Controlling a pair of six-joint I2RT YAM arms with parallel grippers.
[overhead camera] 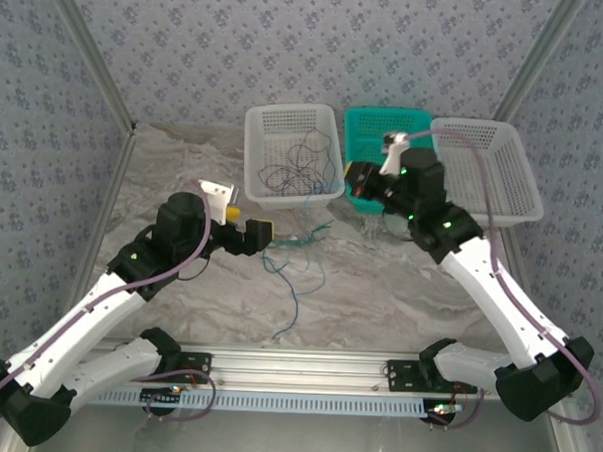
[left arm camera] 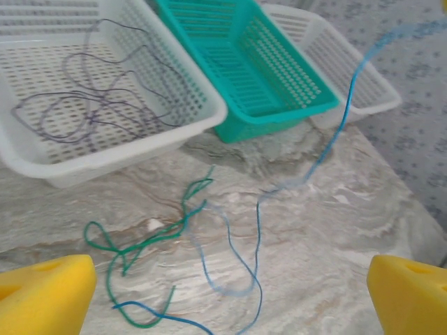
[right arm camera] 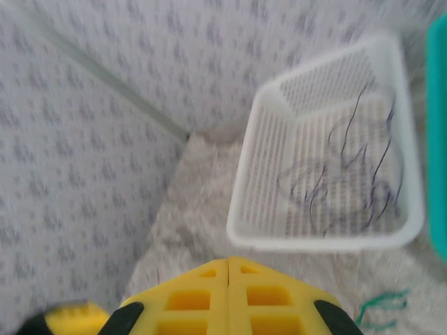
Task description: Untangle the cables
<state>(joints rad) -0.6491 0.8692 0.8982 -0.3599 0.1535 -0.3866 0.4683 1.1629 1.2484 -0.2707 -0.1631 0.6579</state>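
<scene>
Thin dark cables (overhead camera: 294,166) (left arm camera: 98,105) (right arm camera: 349,174) lie loose in the left white basket (overhead camera: 253,154). On the marble table, a teal-green cable (left arm camera: 140,241) (overhead camera: 306,234) is looped beside a blue cable (left arm camera: 258,230) (overhead camera: 294,286). The blue one rises off the table toward the upper right in the left wrist view. My left gripper (overhead camera: 253,229) (left arm camera: 230,296) hovers open over these two, with its yellow fingers (left arm camera: 49,293) wide apart and nothing between them. My right gripper (overhead camera: 355,181) (right arm camera: 228,269) is shut at the teal basket's near left corner. The lifted blue strand leads its way.
A teal basket (overhead camera: 386,122) (left arm camera: 279,84) stands between the left white basket (left arm camera: 140,139) (right arm camera: 314,241) and a second white basket (overhead camera: 504,175) at the back right. Patterned walls close in the table on both sides. An aluminium rail (overhead camera: 295,366) runs along the near edge.
</scene>
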